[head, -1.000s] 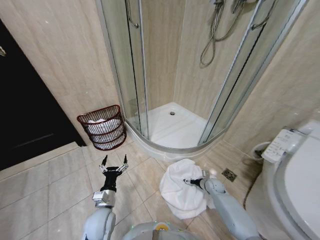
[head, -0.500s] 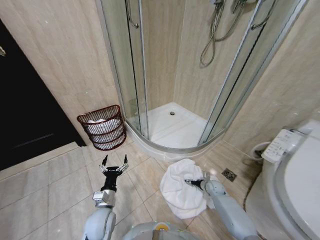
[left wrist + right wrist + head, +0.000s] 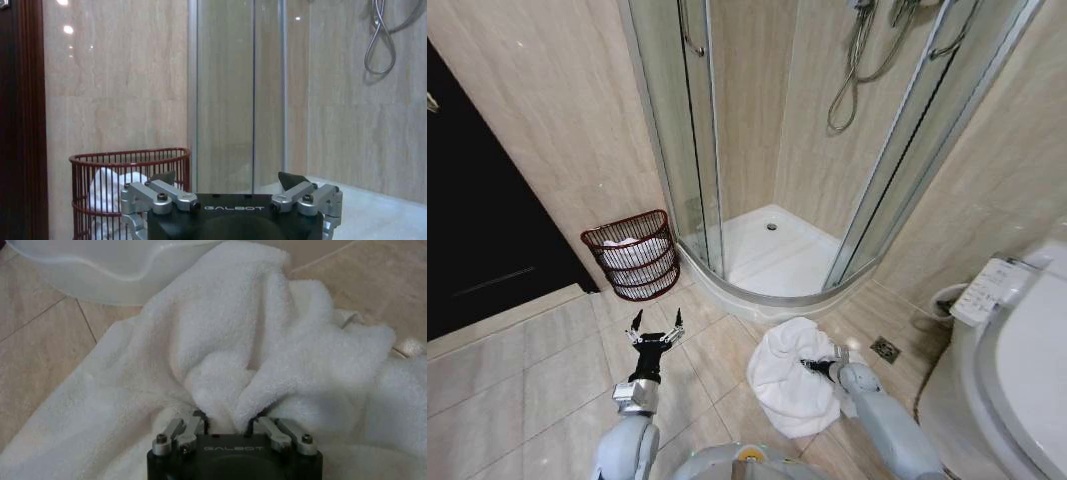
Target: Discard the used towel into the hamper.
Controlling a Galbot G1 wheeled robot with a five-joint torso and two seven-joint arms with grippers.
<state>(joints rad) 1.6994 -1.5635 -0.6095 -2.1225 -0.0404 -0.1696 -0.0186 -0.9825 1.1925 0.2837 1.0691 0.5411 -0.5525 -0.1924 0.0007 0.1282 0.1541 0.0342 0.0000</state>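
Note:
A white used towel [image 3: 789,380] lies crumpled on the tiled floor in front of the shower tray. My right gripper [image 3: 810,366] is down in it, and the right wrist view shows its fingers shut on a pinched fold of the towel [image 3: 227,390]. The hamper [image 3: 632,254], a round reddish-brown wire basket with white cloth inside, stands against the wall left of the shower; it also appears in the left wrist view as the hamper [image 3: 130,192]. My left gripper [image 3: 654,327] hovers open over the floor, short of the hamper, fingers spread [image 3: 227,181].
The curved glass shower enclosure [image 3: 702,170] and its white tray [image 3: 772,255] stand ahead. A toilet [image 3: 1017,350] sits at the right, a floor drain [image 3: 885,349] beside the towel. A dark doorway [image 3: 477,230] is at the left. Bare tiles lie between towel and hamper.
My right gripper has sunk slightly deeper into the towel and nudged right. The left arm and the hamper have not moved.

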